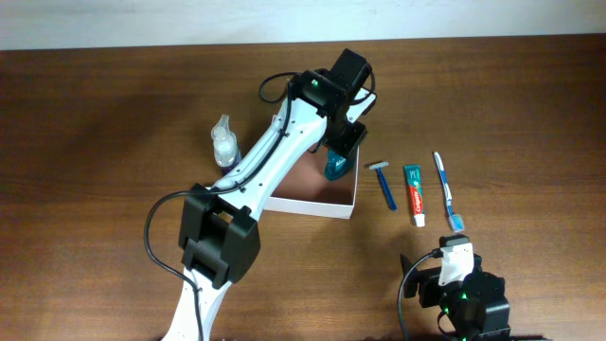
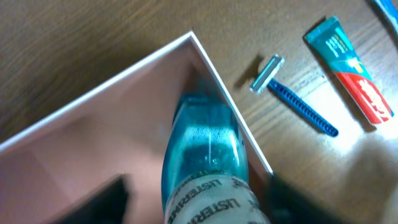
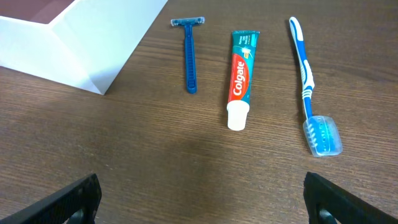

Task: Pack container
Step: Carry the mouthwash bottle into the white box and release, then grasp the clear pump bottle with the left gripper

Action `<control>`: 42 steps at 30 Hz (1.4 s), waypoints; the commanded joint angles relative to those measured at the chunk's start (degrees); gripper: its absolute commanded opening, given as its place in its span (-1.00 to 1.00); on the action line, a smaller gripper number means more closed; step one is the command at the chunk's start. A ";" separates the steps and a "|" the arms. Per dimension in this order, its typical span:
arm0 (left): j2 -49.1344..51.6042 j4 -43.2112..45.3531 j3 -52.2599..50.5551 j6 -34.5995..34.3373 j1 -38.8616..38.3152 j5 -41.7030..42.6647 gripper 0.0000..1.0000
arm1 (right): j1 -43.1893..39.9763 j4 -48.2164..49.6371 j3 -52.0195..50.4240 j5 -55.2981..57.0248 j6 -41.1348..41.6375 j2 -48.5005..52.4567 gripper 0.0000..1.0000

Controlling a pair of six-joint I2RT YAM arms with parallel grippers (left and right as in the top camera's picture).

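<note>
Bottle (image 2: 205,155), released by the left gripper (image 1: 343,142), rests in the corner of the container (image 1: 308,204) nearest the razor (image 1: 386,188); the container lies beneath that gripper. Right gripper (image 3: 205,208) gapes empty.

Left arm (image 1: 270,161) across container (image 1: 320,209)

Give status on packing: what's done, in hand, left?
Done: mouthwash bottle, loose in the square white pink-lined container. In hand: nothing; left gripper has let go of the translucent blue mouthwash bottle at its inner corner. Left: blue razor, red-and-green toothpaste tube, blue-white toothbrush and clear spray bottle, all outside it; right gripper open, idle.
</note>
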 commanded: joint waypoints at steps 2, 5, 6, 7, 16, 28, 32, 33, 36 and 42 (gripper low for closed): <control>-1.33 -6.62 9.57 0.70 0.55 -0.39 0.99 | -0.42 -0.07 -0.48 -0.13 -0.35 -0.44 0.98; -1.33 -14.36 19.39 0.70 1.77 -0.42 0.99 | -0.42 -0.07 -0.48 -0.13 -0.35 -0.44 0.98; -1.33 -16.85 22.36 0.70 2.27 -0.39 0.99 | -0.42 -0.07 -0.48 -0.13 -0.35 -0.42 0.98; -1.36 -21.99 28.11 0.70 3.37 -0.44 0.99 | -0.42 -0.07 -0.48 -0.13 -0.35 -0.44 0.98; -4.68 -28.55 33.90 -1.60 18.97 -3.56 0.99 | -0.42 -0.07 -0.48 -0.13 -0.35 -0.42 0.98; -4.68 -23.12 3.78 -1.97 28.00 -1.01 0.99 | -0.42 -0.07 -0.48 -0.13 -0.35 -0.42 0.98; -4.68 -17.88 -4.96 -2.19 27.71 0.31 0.89 | -0.42 -0.07 -0.48 -0.13 -0.35 -0.42 0.98; -4.68 -16.55 -7.19 -2.23 27.74 0.28 0.69 | -0.42 -0.07 -0.48 -0.13 -0.35 -0.42 0.98; -4.68 -13.90 -8.94 -2.21 27.74 0.26 0.31 | -0.42 -0.07 -0.48 -0.13 -0.35 -0.44 0.98; -4.68 -13.07 -8.87 -2.21 27.74 0.31 -0.35 | -0.42 -0.07 -0.48 -0.13 -0.35 -0.42 0.97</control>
